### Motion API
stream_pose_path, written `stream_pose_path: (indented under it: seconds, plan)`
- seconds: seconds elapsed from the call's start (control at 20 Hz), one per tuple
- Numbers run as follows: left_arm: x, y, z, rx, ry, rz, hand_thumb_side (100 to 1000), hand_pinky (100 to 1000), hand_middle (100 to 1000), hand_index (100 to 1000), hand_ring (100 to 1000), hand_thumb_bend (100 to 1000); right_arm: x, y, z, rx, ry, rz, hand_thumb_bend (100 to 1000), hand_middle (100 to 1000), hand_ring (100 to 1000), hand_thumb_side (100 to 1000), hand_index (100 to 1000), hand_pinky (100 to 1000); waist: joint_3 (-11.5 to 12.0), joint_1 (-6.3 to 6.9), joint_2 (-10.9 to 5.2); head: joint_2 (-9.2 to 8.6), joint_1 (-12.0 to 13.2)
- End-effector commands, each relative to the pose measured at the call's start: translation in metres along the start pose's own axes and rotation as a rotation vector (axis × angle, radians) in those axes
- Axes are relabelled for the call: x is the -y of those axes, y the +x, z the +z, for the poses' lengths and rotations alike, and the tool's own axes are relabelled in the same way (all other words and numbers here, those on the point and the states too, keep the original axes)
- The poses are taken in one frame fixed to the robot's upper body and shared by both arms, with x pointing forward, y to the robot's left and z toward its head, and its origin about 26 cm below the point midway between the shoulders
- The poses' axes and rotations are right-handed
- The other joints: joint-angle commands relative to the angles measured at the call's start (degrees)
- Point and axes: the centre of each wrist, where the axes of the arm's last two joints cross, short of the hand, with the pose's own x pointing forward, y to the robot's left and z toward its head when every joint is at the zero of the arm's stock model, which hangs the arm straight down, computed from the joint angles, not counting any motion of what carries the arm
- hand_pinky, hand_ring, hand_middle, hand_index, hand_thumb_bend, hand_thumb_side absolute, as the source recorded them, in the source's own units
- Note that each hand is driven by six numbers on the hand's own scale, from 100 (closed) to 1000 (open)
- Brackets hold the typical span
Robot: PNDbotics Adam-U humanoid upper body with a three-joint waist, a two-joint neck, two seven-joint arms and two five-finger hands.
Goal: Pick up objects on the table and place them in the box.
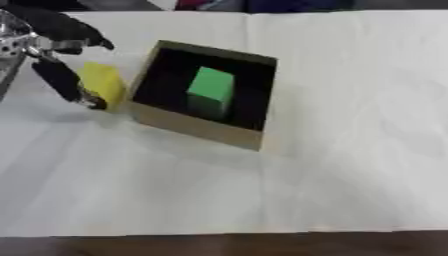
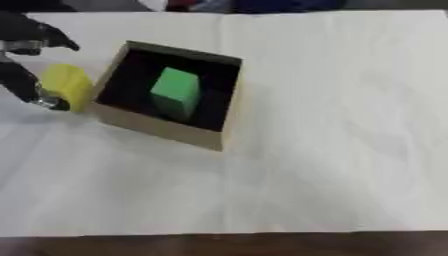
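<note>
L hand (image 1: 54, 47) open at yellow block (image 1: 103, 84), beside box (image 1: 197, 127) L wall. Green block (image 1: 211, 92) already in. Grip, lift clear of rim, then over opening, release.

Cardboard box (image 1: 197, 129) (matt); white cloth (image 1: 350, 125) creased

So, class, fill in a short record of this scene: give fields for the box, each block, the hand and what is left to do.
box: open cardboard box on the white table
green block: inside the box
yellow block: outside, by the box's left wall
left hand: at the yellow block, fingers on either side of it
right hand: not in view
left to do: yellow block not yet in the box
</note>
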Motion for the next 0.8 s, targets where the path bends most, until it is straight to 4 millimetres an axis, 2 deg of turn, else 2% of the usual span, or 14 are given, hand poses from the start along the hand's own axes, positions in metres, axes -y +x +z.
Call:
stream_pose_path:
  seconds: [0.05, 0.3, 0.5, 0.6, 0.7, 0.8]
  plan:
    - [-0.0054, -0.0109, 0.0022, -0.032, 0.006, 0.004, 542, 1000, 906, 987, 967, 492, 0.0059, 0.0083, -0.0018, 0.030, -0.011, 0.031, 554, 767, 822, 699, 807, 871, -0.11, 0.02, -1.03, -0.89, 0.21]
    - [-0.0020, -0.0126, -0.0023, -0.022, -0.009, 0.031, 485, 1000, 885, 966, 950, 385, 0.0062, 0.0078, -0.0014, 0.027, -0.022, 0.028, 554, 765, 821, 704, 802, 869, -0.31, -0.02, -0.58, -1.10, 0.42]
    - [-0.0026, -0.0107, -0.0035, 0.004, 0.008, 0.054, 472, 985, 857, 935, 929, 325, 0.0060, 0.0072, -0.0009, 0.020, -0.029, 0.025, 554, 765, 821, 710, 803, 869, -0.40, -0.05, -0.37, -1.27, 0.53]
    - [-0.0027, -0.0098, -0.0039, 0.014, 0.022, 0.062, 459, 958, 788, 899, 890, 267, 0.0059, 0.0071, -0.0008, 0.019, -0.032, 0.024, 555, 764, 821, 713, 801, 868, -0.45, -0.10, -0.36, -1.30, 0.55]
    - [-0.0023, -0.0095, -0.0044, 0.019, 0.031, 0.067, 442, 946, 783, 895, 880, 249, 0.0059, 0.0070, -0.0008, 0.018, -0.035, 0.021, 554, 763, 821, 719, 801, 868, -0.51, -0.12, -0.38, -1.36, 0.60]
    - [-0.0015, -0.0091, -0.0051, 0.019, 0.031, 0.063, 398, 906, 777, 896, 850, 181, 0.0056, 0.0068, -0.0006, 0.016, -0.037, 0.018, 554, 762, 820, 724, 798, 867, -0.56, -0.13, -0.40, -1.44, 0.63]
